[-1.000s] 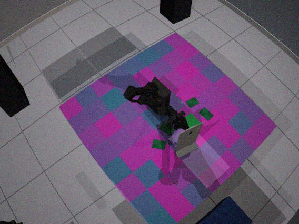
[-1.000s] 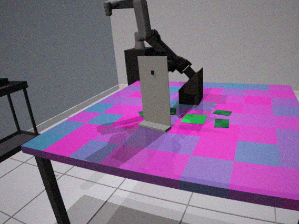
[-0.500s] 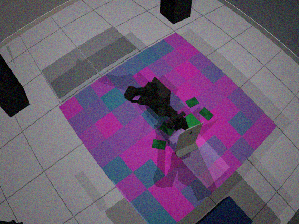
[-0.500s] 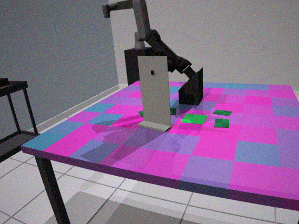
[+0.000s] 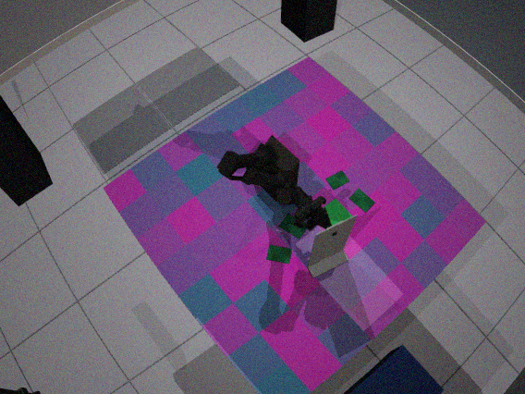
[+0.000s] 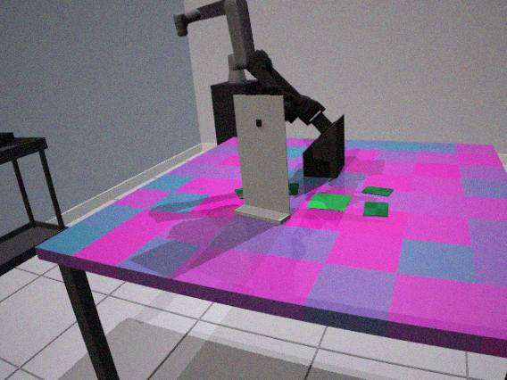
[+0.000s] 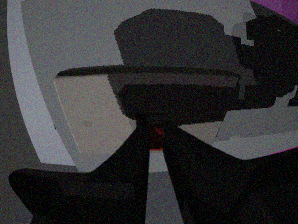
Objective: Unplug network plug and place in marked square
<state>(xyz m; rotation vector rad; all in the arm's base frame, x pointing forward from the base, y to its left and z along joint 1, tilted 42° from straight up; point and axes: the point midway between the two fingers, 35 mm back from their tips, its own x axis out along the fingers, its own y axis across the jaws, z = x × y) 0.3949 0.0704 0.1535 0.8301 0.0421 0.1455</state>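
The upright panel [image 5: 334, 245] [image 6: 263, 165] [image 7: 92, 110] stands on the table [image 5: 231, 277] [image 6: 357, 290]. A small dark opening [image 5: 335, 234] [image 6: 259, 122] shows in its back. My gripper [image 5: 325, 224] [image 7: 153, 128] is close in front of the panel's other face, shut on the plug. The small red plug [image 7: 156, 142] shows between the fingertips in the wrist view; the dark fingers hide most of it. I cannot tell whether its tab is down or how deep it sits in the socket. A bright green square [image 5: 337, 212] [image 6: 329, 202] lies beside the panel; the panel hides the gripper in the exterior view.
Several dark green patches lie around, two beyond the bright square [image 5: 337, 179] [image 5: 361, 200] and others on the opposite side [image 5: 279, 253] [image 5: 293, 226]. A black angular block [image 5: 282, 154] [image 6: 328, 153] stands at the arm's base. The panel's foot [image 6: 263, 215] [image 5: 328, 265] sticks out on its back side.
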